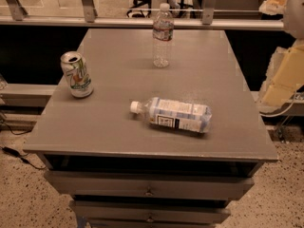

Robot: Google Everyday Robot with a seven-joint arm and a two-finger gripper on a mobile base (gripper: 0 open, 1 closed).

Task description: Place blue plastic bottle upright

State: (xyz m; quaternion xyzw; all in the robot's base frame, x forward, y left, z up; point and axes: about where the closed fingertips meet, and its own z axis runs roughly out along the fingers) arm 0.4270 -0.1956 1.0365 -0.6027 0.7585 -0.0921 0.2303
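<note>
The blue plastic bottle (173,115) lies on its side on the grey table (118,137), near the front middle. Its white cap points left and its pale blue-white label with a black text patch faces up. My gripper (278,4) is at the top right corner of the view, at the end of the pale arm (285,75). It hangs beyond the table's right side, far from the bottle and holding nothing that shows.
A slimmer clear bottle (162,34) with a dark label band stands upright at the back middle. An opened green-and-white soda can (76,74) stands near the left edge. Drawers (149,191) sit under the tabletop. A rail (118,22) runs behind the table.
</note>
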